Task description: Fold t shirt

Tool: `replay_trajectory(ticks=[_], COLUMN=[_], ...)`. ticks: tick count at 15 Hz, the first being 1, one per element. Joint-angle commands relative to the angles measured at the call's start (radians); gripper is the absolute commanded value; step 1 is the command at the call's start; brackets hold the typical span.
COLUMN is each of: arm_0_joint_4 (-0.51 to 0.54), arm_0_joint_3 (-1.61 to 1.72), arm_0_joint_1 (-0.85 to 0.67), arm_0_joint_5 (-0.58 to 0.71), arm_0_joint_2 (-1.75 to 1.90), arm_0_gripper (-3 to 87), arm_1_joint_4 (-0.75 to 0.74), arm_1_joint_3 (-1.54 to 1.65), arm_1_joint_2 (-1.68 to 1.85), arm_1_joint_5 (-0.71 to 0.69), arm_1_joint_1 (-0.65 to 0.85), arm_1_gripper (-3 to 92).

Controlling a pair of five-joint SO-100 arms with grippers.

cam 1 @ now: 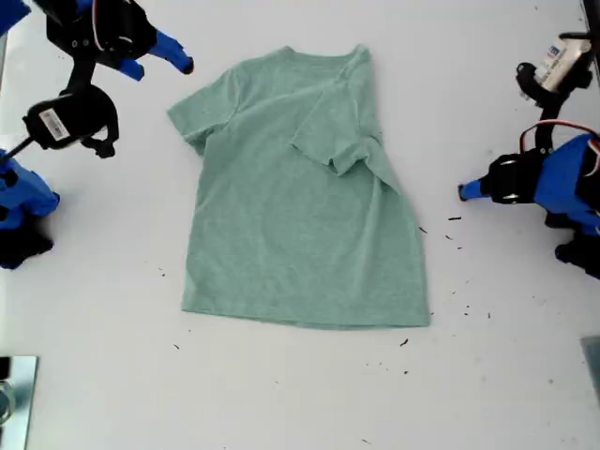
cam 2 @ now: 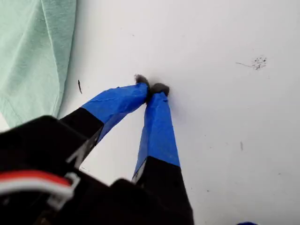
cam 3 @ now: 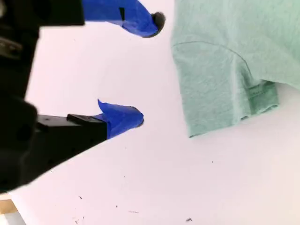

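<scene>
The pale sage-green, soft-cloth short-sleeved t shirt [cam 1: 300, 202] lies flat in the middle of the white counter [cam 1: 281, 394], collar toward the exterior view's top edge, hem toward the bottom. One sleeve sticks out toward the exterior view's left; the other is folded inward over the chest, its cuff lying on the body of the shirt.

My first hand [cam 2: 151, 88], blue-taped fingers [cam 2: 117, 103] with dark tips, is pinched together, tips touching, holding nothing, down at the bare counter. In its own view the shirt's edge [cam 2: 33, 51] lies off to one side, clear of the fingertips. In the exterior view this is the hand [cam 1: 463, 191] at the right, near the shirt's side seam but apart from it.

My second hand [cam 3: 146, 70] is spread wide, one blue finger [cam 3: 122, 119] well apart from the other, empty. The outstretched sleeve [cam 3: 220, 89] lies just beside its tips, not touching. In the exterior view it sits at the upper left [cam 1: 178, 58], near that sleeve and the shoulder.

Small dark specks [cam 1: 454, 218] dot the counter by the shirt's side at the exterior view's right and below the hem.
</scene>
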Motion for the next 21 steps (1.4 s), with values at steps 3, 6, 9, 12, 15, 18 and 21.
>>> replay_trajectory(ticks=[3, 6, 9, 12, 15, 18, 21], arm_0_joint_4=[-0.268, -0.396, -0.448, -0.354, -0.402, -0.505, -0.552], arm_0_joint_3=[0.225, 0.296, 0.302, 0.181, 0.083, -0.106, -0.43], arm_0_joint_1=[-0.006, 0.017, 0.012, 0.08, 0.158, 0.325, 0.442], arm_0_joint_5=[-0.006, -0.032, -0.026, -0.015, 0.021, -0.003, -0.003], arm_0_joint_2=[-0.118, -0.282, -0.344, -0.011, 0.021, -0.112, -0.451], arm_0_gripper=[26.4, 26.1, -0.3, -0.3, -0.3, -0.3, -0.3], arm_1_joint_4=[0.003, 0.003, 0.003, 0.003, 0.003, 0.003, 0.003], arm_1_joint_3=[0.02, 0.02, 0.02, 0.02, 0.02, 0.02, 0.02], arm_1_joint_2=[0.008, 0.008, 0.009, 0.009, 0.011, 0.009, 0.008], arm_1_joint_5=[0.0, -0.003, -0.005, -0.005, -0.006, -0.002, 0.0], arm_1_joint_1=[-0.005, -0.005, -0.005, -0.005, -0.005, -0.006, -0.005], arm_1_gripper=[2.3, 2.3, 2.3, 2.3, 2.3, 2.3, 2.3])
